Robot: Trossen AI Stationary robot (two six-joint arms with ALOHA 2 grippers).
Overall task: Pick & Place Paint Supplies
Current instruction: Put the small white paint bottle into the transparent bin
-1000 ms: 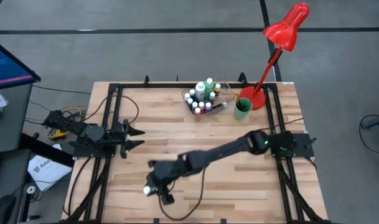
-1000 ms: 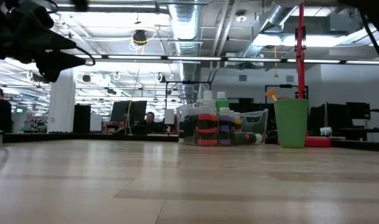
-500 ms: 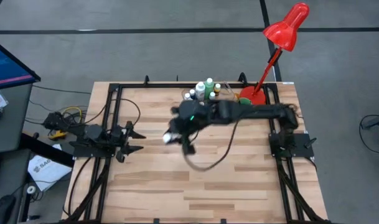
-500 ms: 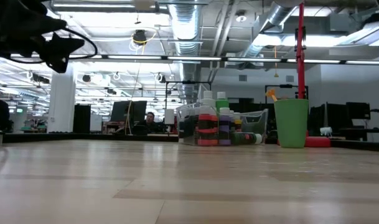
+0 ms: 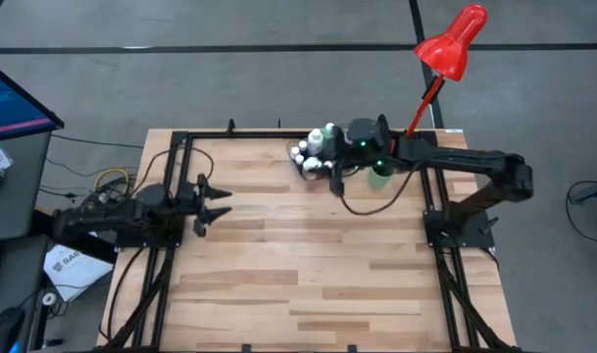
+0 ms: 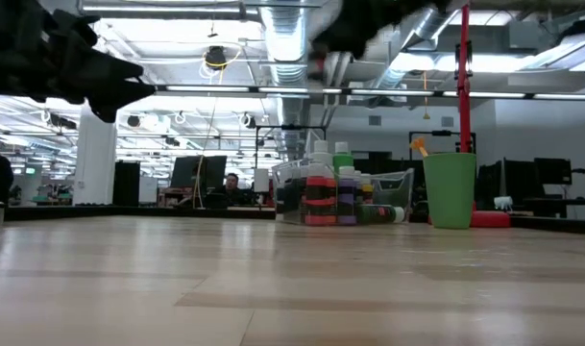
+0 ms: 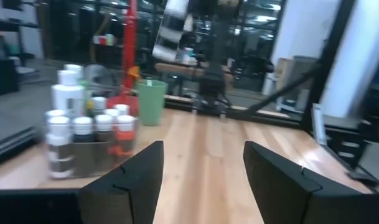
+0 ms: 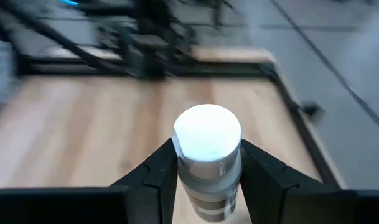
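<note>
A small white-capped bottle (image 8: 208, 158) sits clamped between my right jaws (image 8: 208, 180); the right wrist view shows this best, looking down on its round white cap and pale grey body with the bare wooden worktop (image 8: 83, 124) blurred beneath it. From above, the same right jaws (image 5: 335, 175) hang over the back of the worktop at about 12 o'clock, just at the 6 o'clock edge of the clear plastic tray (image 5: 306, 169), and the held bottle shows there as a white blob.

The tray holds the other paint bottles (image 5: 313, 152): a cluster of tiny white caps with two taller bottles rising among them. The low view gives what the overhead cannot, their sides: red, dark and green bodies packed together behind the clear wall (image 6: 290, 187). Just at 3 o'clock of the tray stands the green cup (image 6: 450, 189), with the red lamp (image 5: 453, 44) base beside it.

My left jaws (image 5: 216, 204) wait at about 9 o'clock, held apart with nothing between them; the left wrist view looks past them toward the bottles (image 7: 83, 134) and the cup (image 7: 151, 101).
</note>
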